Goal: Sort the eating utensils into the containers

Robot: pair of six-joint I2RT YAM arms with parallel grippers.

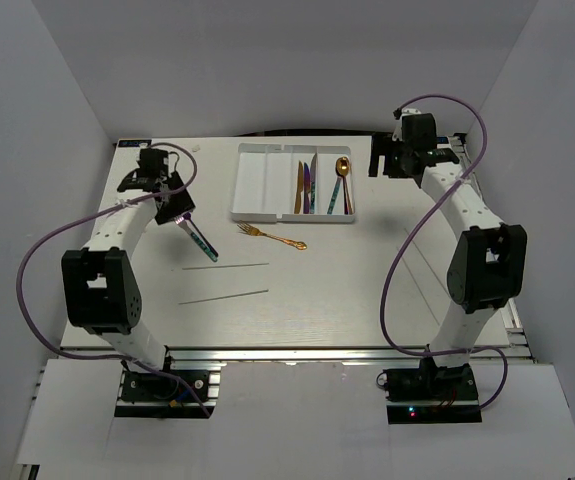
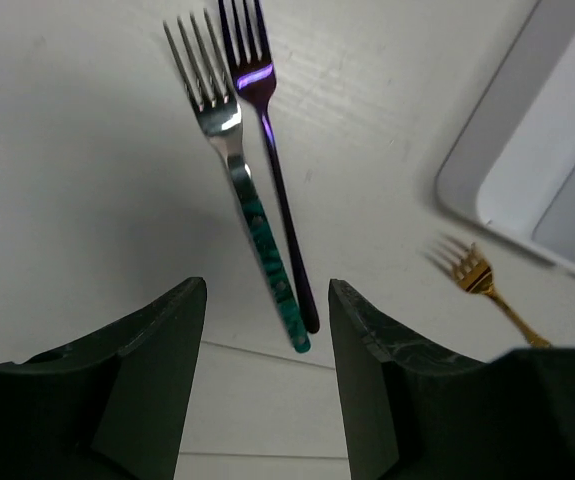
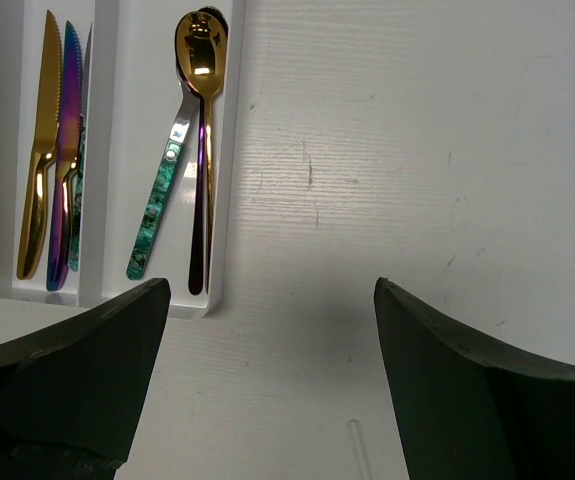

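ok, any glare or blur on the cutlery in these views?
Left wrist: specular hot spots on the teal-handled fork and purple fork. Right wrist: glare on the gold spoon. Top external: even light, no blur, white tray washed out.

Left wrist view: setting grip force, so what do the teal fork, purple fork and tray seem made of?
Teal fork: polished metal, mirror-bright tines; marbled handle perhaps resin. Purple fork: metal, iridescent coating by its violet sheen. Tray: likely white plastic, smooth moulded walls.
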